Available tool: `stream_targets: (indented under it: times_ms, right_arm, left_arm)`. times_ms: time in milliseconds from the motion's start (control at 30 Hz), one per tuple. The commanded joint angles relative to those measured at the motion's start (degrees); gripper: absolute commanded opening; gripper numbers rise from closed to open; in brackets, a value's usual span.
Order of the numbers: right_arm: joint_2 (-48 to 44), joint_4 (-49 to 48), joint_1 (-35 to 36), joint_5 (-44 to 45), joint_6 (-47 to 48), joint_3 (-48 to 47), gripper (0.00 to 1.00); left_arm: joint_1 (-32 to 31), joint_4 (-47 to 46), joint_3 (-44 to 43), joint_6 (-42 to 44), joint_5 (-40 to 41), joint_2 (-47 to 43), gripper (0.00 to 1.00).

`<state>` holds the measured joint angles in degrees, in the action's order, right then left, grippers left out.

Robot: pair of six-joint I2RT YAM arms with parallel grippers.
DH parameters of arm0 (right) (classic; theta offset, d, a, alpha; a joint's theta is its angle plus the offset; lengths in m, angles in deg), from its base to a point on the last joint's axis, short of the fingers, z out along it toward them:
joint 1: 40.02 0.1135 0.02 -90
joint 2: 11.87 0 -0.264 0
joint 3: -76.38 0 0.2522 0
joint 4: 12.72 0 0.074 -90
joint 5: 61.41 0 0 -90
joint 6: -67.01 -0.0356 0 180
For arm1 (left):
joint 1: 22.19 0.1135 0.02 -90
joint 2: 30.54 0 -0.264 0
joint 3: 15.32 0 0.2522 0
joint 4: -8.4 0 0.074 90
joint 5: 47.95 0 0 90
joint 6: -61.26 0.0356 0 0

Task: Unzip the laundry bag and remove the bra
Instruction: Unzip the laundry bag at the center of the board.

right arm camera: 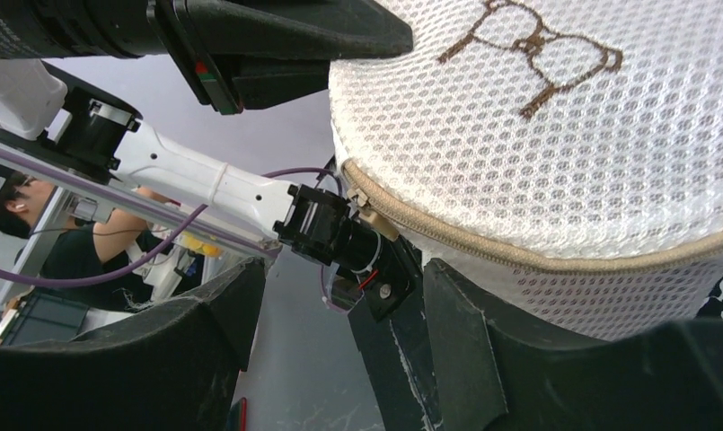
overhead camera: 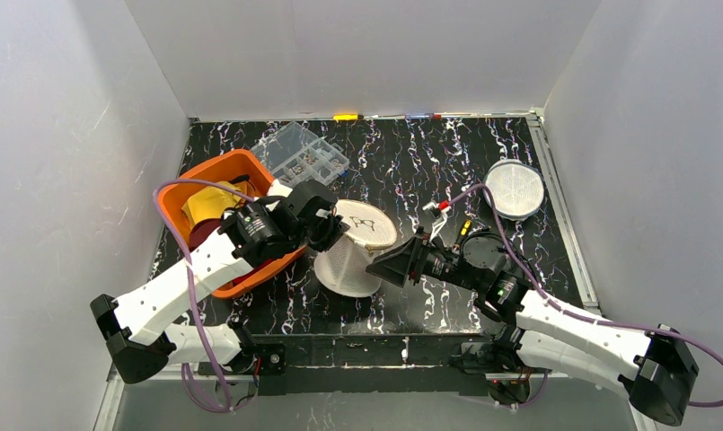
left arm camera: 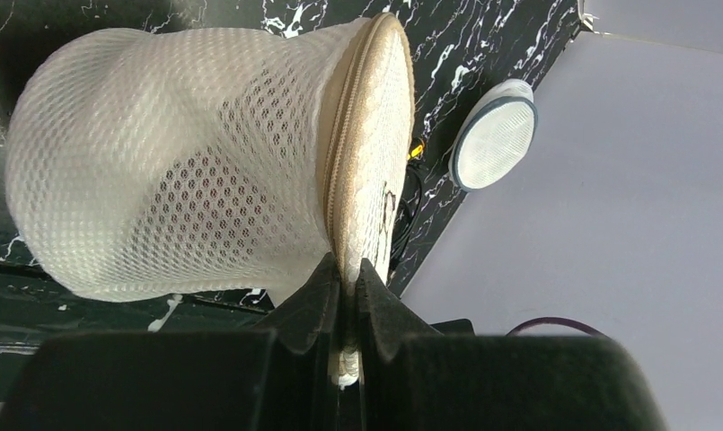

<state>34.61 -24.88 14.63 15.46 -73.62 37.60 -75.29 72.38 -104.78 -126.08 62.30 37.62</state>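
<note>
The laundry bag (overhead camera: 348, 262) is a white mesh cylinder with a beige zipper round its lid, held up above mid-table. The lid (overhead camera: 368, 224) bears a brown bra drawing. My left gripper (overhead camera: 332, 230) is shut on the bag's zippered rim; in the left wrist view (left arm camera: 347, 280) the fabric is pinched between the jaws and the bag (left arm camera: 178, 171) hangs beyond them. My right gripper (overhead camera: 395, 262) is open at the bag's right side. In the right wrist view (right arm camera: 339, 310) the zipper (right arm camera: 519, 256) runs just above its right finger (right arm camera: 465, 341). The zipper looks closed. The bra is hidden.
An orange bin (overhead camera: 216, 166) with yellow things sits at the left, under my left arm. A clear compartment box (overhead camera: 304, 153) lies behind it. A round white mesh disc (overhead camera: 515, 189) lies at the back right. Small loose items (overhead camera: 440, 208) lie beside my right arm.
</note>
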Motion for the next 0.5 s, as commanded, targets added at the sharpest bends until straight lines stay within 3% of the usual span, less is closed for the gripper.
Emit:
stream_targets:
  times_ms: [0,467]
  right_arm:
    - [-0.2,-6.1,1.0,4.2,0.5,0.2,0.72]
    - [3.6,-12.2,3.1,7.0,-0.4,0.1,0.65]
  left_arm:
    - [-0.2,-0.6,0.3,-0.7,0.6,-1.9,0.00]
    - [-0.2,-0.9,1.1,-0.5,0.4,-3.2,0.00]
